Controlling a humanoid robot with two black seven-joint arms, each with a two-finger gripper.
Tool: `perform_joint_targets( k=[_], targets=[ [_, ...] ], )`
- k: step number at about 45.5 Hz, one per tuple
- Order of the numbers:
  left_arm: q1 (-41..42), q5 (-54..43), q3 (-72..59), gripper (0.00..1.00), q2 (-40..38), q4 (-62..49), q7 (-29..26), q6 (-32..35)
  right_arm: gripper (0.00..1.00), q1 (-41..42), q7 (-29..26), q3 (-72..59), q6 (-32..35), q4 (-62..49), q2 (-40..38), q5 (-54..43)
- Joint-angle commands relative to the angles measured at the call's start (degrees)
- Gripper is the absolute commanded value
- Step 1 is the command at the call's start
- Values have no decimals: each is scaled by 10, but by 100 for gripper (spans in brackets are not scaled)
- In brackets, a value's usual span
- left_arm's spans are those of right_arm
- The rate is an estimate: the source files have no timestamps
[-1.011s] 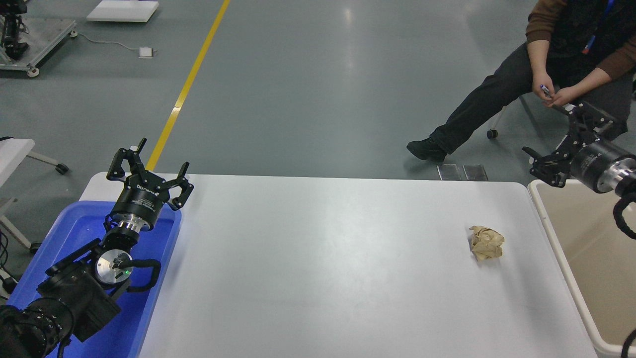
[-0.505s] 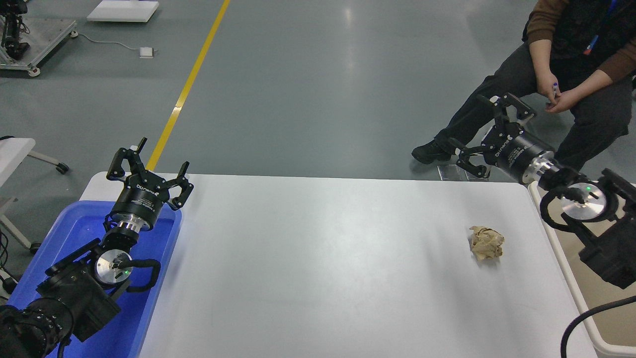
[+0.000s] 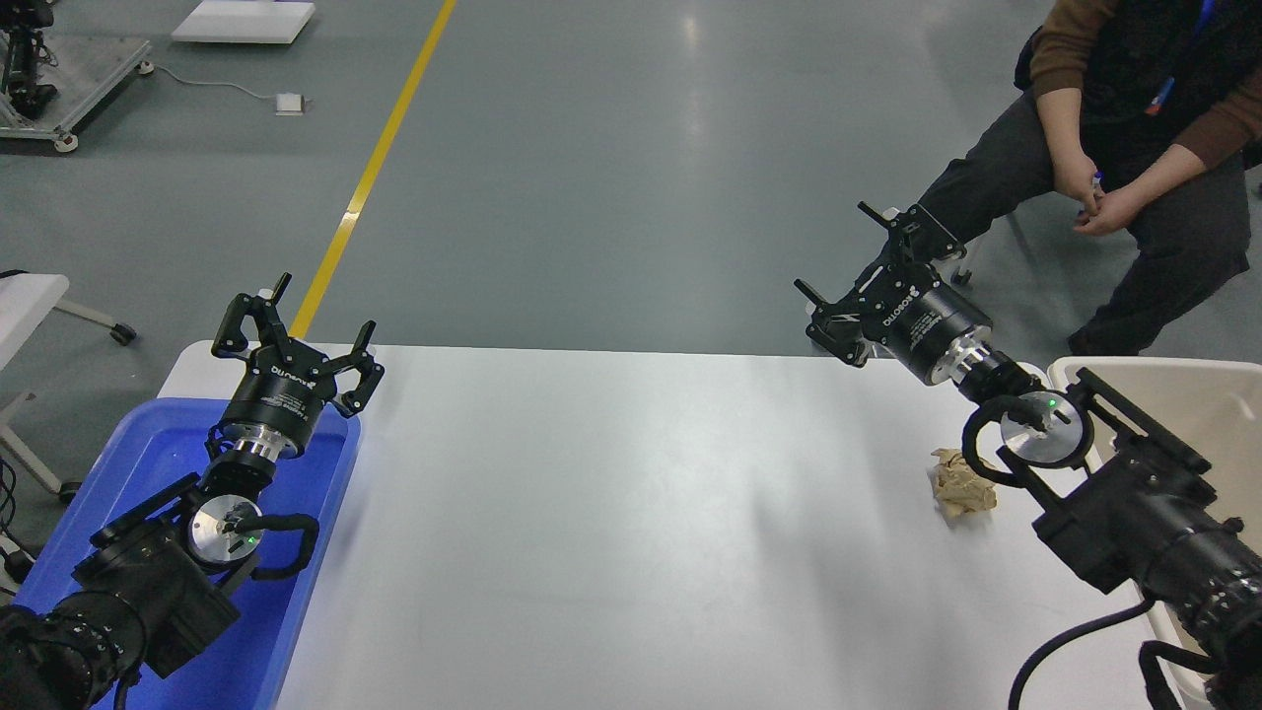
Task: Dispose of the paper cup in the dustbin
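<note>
No paper cup shows in the head view. The dustbin [image 3: 1209, 406], a large beige bin with a thick rim, stands at the table's right edge, partly behind my right arm. My right gripper [image 3: 850, 272] is open and empty, held above the table's far edge, left of the dustbin. My left gripper [image 3: 300, 321] is open and empty, parked at the lower left over the blue tray.
A crumpled tan-brown paper ball [image 3: 958, 490] lies on the white table [image 3: 631, 513] under my right arm. A blue plastic tray [image 3: 158, 449] sits at the left. A person [image 3: 1134, 148] sits beyond the far right corner, hands together.
My right arm has swung left from over the dustbin to above the table's far edge, and now reaches over the paper ball. The left arm has not moved.
</note>
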Motion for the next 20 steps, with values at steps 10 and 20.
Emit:
perform_joint_targets(
  k=[10,20],
  targets=[
    [0,0,0,100,-1,0,0,0,100,-36,39,16,1,-5,43,-1],
    [0,0,-1,100,0,0,1,0,100,-45,41,12,1,-9,47,-1]
  ],
)
